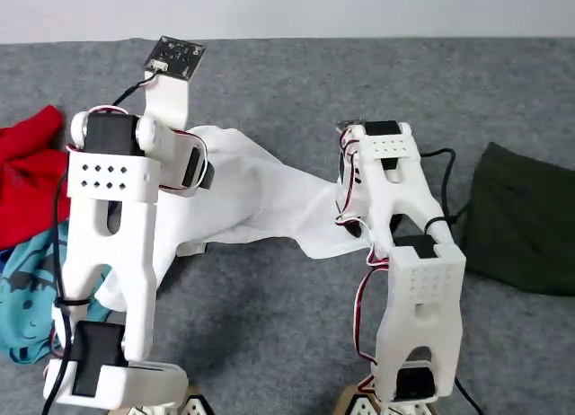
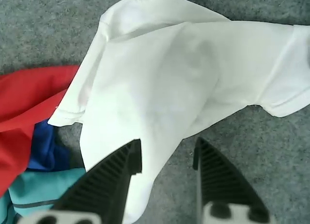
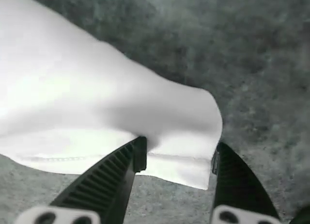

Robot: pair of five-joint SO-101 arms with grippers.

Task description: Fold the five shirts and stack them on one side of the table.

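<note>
White shirt lies crumpled mid-frame on grey surface, btw. your arms. L jaws wide over its edge; R jaws wide astride its hem. Green shirt far right.

No text, number, label or sign can be read anywhere in these views. The teal shirt carries dark printed marks that are too small to make out as letters. The small dark board shows only tiny pale specks.
</note>
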